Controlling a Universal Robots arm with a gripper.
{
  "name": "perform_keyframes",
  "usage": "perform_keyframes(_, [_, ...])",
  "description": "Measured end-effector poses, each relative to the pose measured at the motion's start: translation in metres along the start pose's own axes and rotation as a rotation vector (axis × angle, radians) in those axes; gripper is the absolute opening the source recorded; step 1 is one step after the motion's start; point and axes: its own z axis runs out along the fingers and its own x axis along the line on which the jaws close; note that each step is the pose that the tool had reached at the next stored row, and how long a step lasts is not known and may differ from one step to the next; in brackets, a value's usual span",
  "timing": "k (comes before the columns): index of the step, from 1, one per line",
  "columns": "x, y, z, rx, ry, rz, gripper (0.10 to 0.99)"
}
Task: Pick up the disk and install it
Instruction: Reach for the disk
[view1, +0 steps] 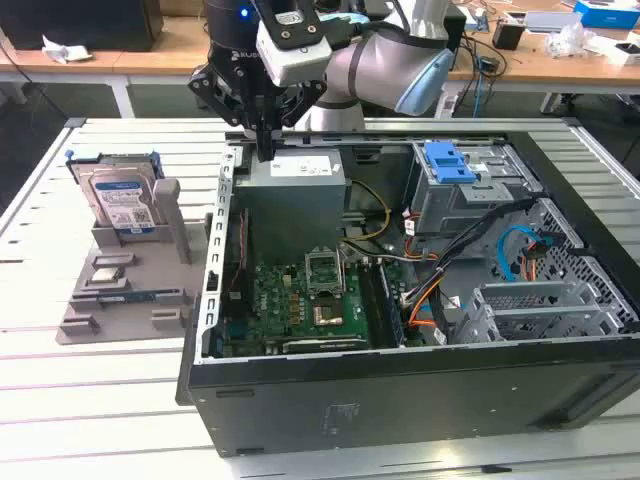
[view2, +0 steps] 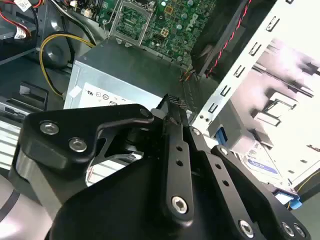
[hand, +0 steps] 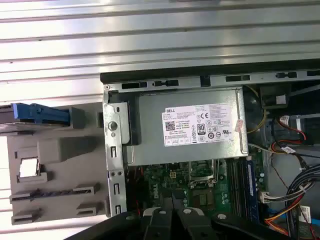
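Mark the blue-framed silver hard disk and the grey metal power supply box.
Blue-framed silver hard disk (view1: 124, 208): exterior view, its label.
Grey metal power supply box (hand: 200, 125): first wrist view, its white label.

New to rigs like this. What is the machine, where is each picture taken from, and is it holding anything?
The machine is a grey jointed robot arm ending in black jaws. The exterior view comes from a camera off the arm; both wrist views come from cameras riding on it. An open black computer case sits on the slatted metal table. On the exterior view's left, a grey plastic stand holds the silver hard drive in its blue carrier upright. The jaws are shut, hold nothing, and hang over the case's grey metal power supply box.
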Motion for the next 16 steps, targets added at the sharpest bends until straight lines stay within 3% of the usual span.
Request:
perform_keyframes(1, [0.0102, -0.0008, -0.0003, 0.0, 0.0, 0.0, 0.106])
perform_keyframes(2, [0.0155, -0.0012, -0.0004, 0.0, 0.0, 0.0, 0.106])
perform_keyframes(11, [0.0461, -0.0035, -0.0012, 0.0, 0.0001, 0.0, 0.106])
perform_keyframes(14, [0.0596, -0.0044, -0.0016, 0.0, 0.0, 0.0, 0.106])
perform_keyframes(16, [0.0747, -0.0056, -0.002, 0.0, 0.0, 0.0, 0.106])
